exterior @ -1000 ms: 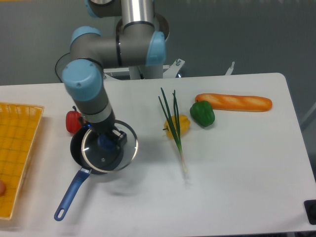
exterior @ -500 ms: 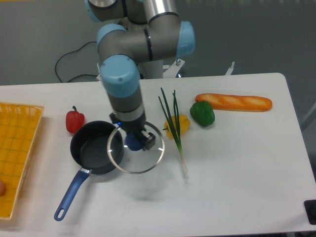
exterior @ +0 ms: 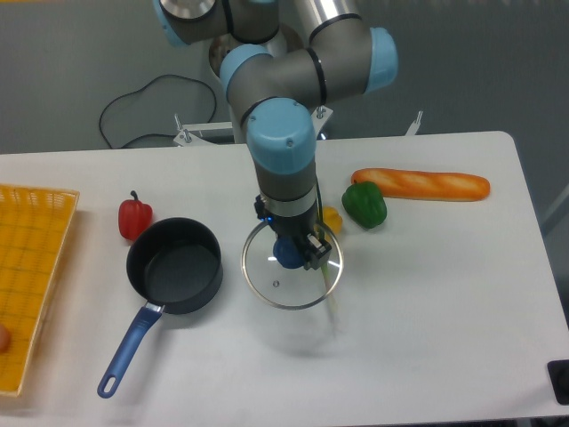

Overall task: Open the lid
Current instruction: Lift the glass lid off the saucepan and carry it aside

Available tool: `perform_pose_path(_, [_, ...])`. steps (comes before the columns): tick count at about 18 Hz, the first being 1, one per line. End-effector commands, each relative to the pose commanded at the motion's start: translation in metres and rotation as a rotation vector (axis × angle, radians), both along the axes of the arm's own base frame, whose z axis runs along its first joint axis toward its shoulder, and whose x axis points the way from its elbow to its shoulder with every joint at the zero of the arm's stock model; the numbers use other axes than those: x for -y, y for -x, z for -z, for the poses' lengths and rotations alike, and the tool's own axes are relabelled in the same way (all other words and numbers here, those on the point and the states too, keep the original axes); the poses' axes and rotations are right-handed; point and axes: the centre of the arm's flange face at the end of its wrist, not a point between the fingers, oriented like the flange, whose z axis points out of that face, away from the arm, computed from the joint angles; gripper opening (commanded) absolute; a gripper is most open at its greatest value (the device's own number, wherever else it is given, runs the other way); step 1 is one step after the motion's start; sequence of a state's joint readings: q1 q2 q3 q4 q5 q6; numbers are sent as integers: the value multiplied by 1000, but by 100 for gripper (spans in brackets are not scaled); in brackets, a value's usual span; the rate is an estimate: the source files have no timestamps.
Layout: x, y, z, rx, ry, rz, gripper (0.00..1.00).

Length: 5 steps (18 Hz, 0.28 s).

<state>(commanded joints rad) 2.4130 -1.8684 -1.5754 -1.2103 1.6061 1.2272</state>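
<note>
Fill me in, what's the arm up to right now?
The gripper is shut on the blue knob of the glass lid and holds it to the right of the saucepan, which now sits uncovered. A second ago the lid was still on the pan. It now covers part of the green onion, with the yellow pepper just behind. It casts a shadow on the table, so it looks not yet set down.

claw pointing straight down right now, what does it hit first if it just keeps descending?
The claw, shut on the knob of the lid, points down at the table. The spring onion passes under the lid's right edge, so the lid may meet it first; the lid is still well above the table.
</note>
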Motion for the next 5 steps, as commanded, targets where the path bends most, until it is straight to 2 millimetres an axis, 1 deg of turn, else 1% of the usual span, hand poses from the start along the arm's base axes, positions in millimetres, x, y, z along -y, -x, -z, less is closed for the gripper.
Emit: perform_pose_path(5, [2, -1, 1, 8, 7, -2, 56])
